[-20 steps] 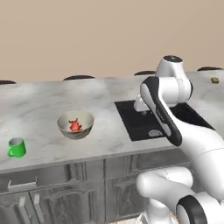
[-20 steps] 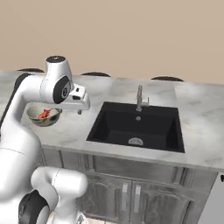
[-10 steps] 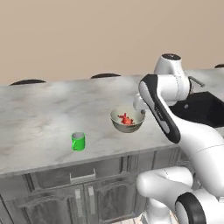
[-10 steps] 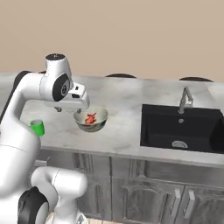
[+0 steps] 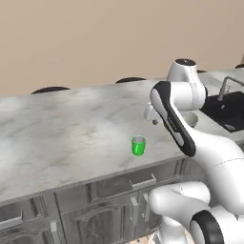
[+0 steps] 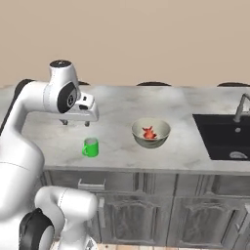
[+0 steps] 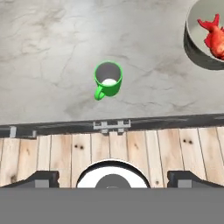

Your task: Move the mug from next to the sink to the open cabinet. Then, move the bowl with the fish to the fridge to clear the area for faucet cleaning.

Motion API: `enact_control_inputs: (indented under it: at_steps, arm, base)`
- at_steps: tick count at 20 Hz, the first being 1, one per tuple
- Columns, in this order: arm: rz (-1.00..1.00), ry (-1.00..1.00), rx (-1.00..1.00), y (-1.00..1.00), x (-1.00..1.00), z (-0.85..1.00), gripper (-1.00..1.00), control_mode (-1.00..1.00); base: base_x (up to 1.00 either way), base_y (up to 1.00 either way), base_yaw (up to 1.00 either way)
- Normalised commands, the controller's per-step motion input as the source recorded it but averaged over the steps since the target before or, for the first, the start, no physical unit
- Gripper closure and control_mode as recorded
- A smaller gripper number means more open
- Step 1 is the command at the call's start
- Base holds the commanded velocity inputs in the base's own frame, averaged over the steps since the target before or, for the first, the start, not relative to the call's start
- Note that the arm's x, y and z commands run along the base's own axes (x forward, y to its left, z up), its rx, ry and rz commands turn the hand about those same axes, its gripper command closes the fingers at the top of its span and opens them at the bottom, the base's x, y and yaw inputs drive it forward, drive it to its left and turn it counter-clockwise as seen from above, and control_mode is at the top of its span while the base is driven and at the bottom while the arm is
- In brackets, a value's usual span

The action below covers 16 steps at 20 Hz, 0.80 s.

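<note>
The small green mug (image 6: 90, 147) stands upright on the marble counter, near its front edge, also seen from above as mug (image 7: 107, 79) and from the left as mug (image 5: 138, 145). My gripper (image 6: 74, 123) hangs open and empty above the counter, just left of and behind the mug, its fingertips (image 7: 41, 177) wide apart. To the mug's right sits the bowl (image 6: 151, 133) holding the red-orange fish (image 6: 148, 132); my arm half hides the bowl (image 5: 191, 117). Further right are the black sink (image 6: 224, 139) and faucet (image 6: 240, 108). The open cabinet and fridge are out of view.
Dark grey base cabinets (image 6: 146, 200) with bar handles run below the counter edge (image 7: 109, 120). A wide stretch of bare marble counter (image 5: 62, 133) lies left of the mug. A beige wall (image 6: 146, 39) rises behind.
The base has driven left along the counter, so the whole scene has slid right in both base views; mug and bowl now sit near the arm. The gripper stays open.
</note>
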Motion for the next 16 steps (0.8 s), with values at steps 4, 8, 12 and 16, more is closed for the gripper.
enact_control_inputs:
  at_steps: [4, 8, 12, 16]
  arm:
    - [0.0, 0.0, 0.0, 0.0, 0.0, 0.0, -1.0, 1.0]
    - [0.0, 0.0, 0.0, 0.0, 0.0, 0.0, -1.0, 1.0]
    - [-0.04, -0.02, -0.03, -0.04, 0.0, -0.1, -1.0, -1.0]
    - [-0.24, -0.06, -0.05, -0.51, 0.11, -0.44, -1.0, -1.0]
  base:
    - [-0.14, 1.0, -0.34]
    - [-0.03, 0.47, -0.21]
    - [0.0, -0.04, -0.04]
    - [0.0, 0.0, 0.0]
